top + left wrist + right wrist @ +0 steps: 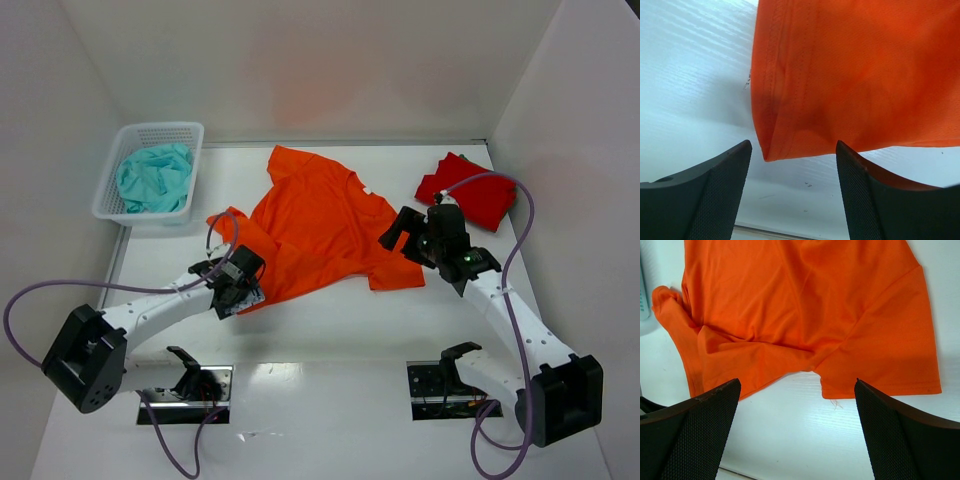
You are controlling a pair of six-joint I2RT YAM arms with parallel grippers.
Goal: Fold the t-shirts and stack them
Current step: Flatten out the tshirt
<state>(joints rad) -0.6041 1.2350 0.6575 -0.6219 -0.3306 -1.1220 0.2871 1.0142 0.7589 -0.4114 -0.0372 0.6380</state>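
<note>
Lying on bench: orange t-shirt, spread out.
Red t-shirt: folded, far right.
L pincer: spread, at hem corner.
R pincer: spread, by sleeve.

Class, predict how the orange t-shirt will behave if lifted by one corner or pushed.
Probably floppy: the orange t-shirt lies creased and bunched on the table, so a lifted corner would likely leave the rest hanging. Likely light, since it looks like thin cloth. Pushed, it would probably crumple rather than slide whole.
</note>
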